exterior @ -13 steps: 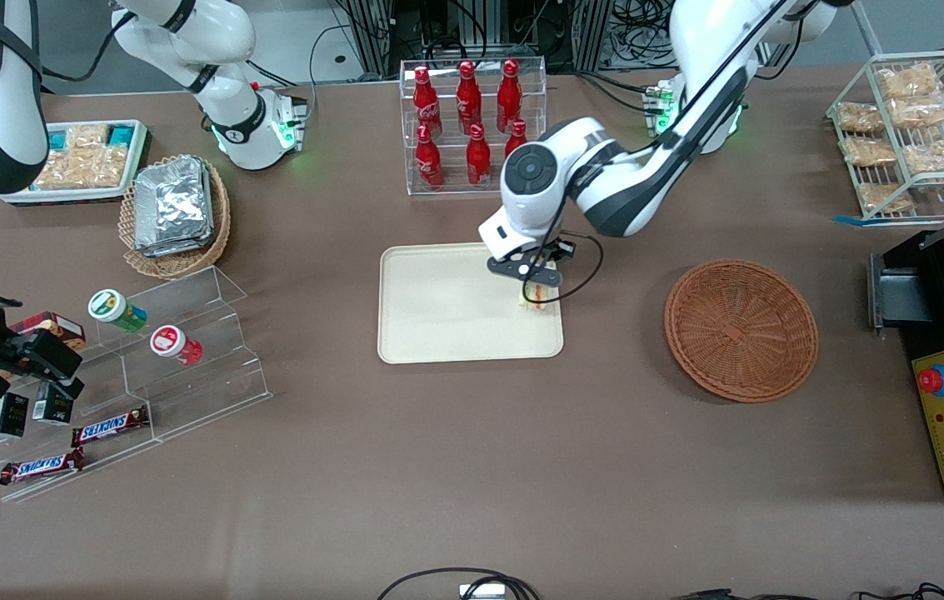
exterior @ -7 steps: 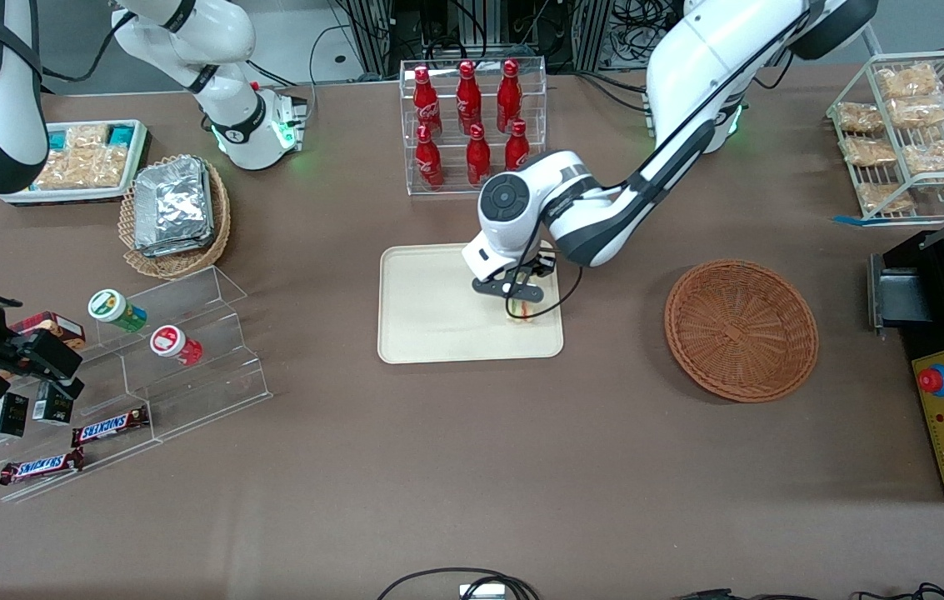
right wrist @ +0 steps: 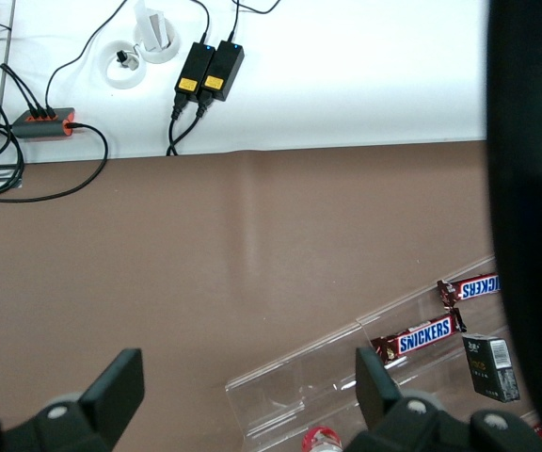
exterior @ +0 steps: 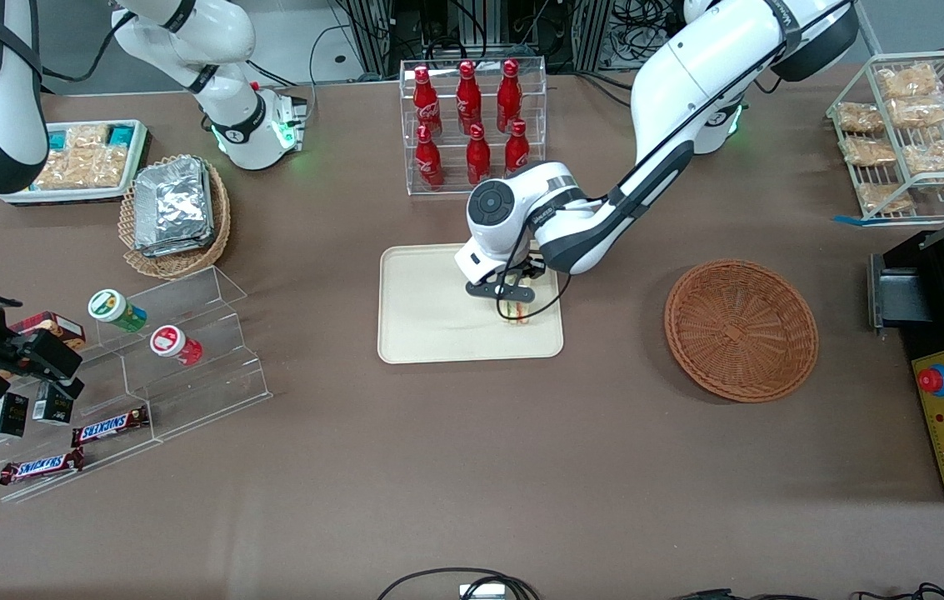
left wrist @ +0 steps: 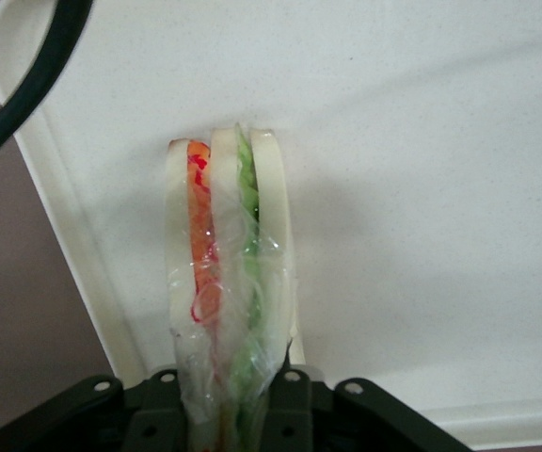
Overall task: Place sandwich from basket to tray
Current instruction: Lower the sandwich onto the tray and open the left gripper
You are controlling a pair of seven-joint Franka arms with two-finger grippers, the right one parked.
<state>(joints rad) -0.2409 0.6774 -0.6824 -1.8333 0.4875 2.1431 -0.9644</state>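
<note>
While low over the tray (exterior: pixel 430 325), claw (exterior: pixel 513 310) clamped tight on upright sandwich (left wrist: pixel 226 282)

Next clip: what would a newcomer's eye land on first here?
The white working arm's gripper low over the cream tray, its jaws shut on a wrapped sandwich near the tray edge closest to the basket. Then the bare brown basket beside the tray, toward the working arm's end, and the red bottles racked farther from the front camera.

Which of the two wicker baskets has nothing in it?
The reddish-brown basket, toward the working arm's end; the tan one holds foil packets. The gripper holds the sandwich.
</note>
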